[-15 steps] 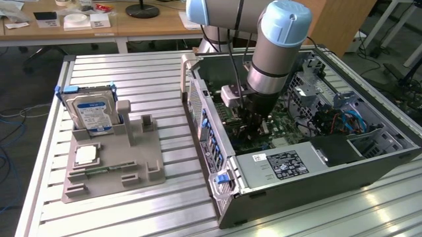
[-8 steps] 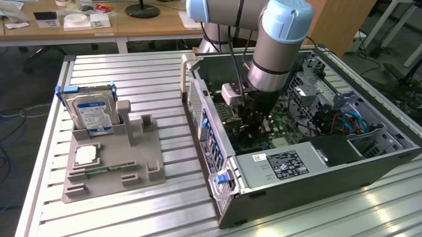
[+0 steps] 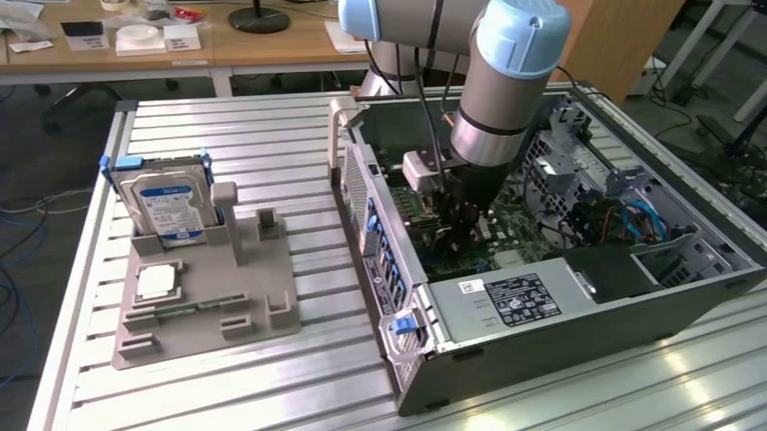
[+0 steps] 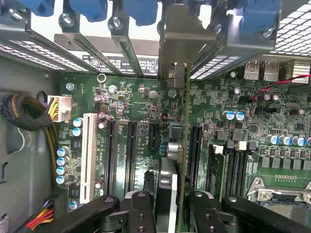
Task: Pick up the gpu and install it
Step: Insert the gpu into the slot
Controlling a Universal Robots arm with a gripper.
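One arm: the robot arm reaches down into the open computer case (image 3: 671,287) in the middle of the exterior view.
Gripper: the gripper (image 4: 167,206) sits low in the middle of the wrist view, and its two black fingers (image 4: 141,211) are partly closed, one on each side of the gpu.
Hold: the gripper has the gpu between its fingers, so it is carrying it.
Gpu place: the gpu (image 4: 179,145) stands on its thin edge in the middle of the wrist view, right over the green motherboard (image 4: 272,141).
Gpu long side: it runs from the fingers at the bottom of the frame up to the slots at the top of the frame.
Gpu bracket: the silver metal bracket (image 4: 182,41) is at the top middle of the wrist view, up against the back wall of the case.
Slot below: a long black slot (image 4: 195,153) lies just beside the card on its right in the frame, running the same way as the card; I cannot tell if the card edge is in a slot yet.
Things close by: more black slots (image 4: 131,150) and a white slot (image 4: 88,158) lie to the left in the frame, and blue clips (image 4: 141,9) line the top.
In the way: small round parts (image 4: 172,148) stand very near the card, and a wire bundle (image 4: 24,114) is at the far left.
Outside the case: a hard drive (image 3: 168,202) stands in a gray holder (image 3: 204,305) at the exterior view's left, well apart from the arm.
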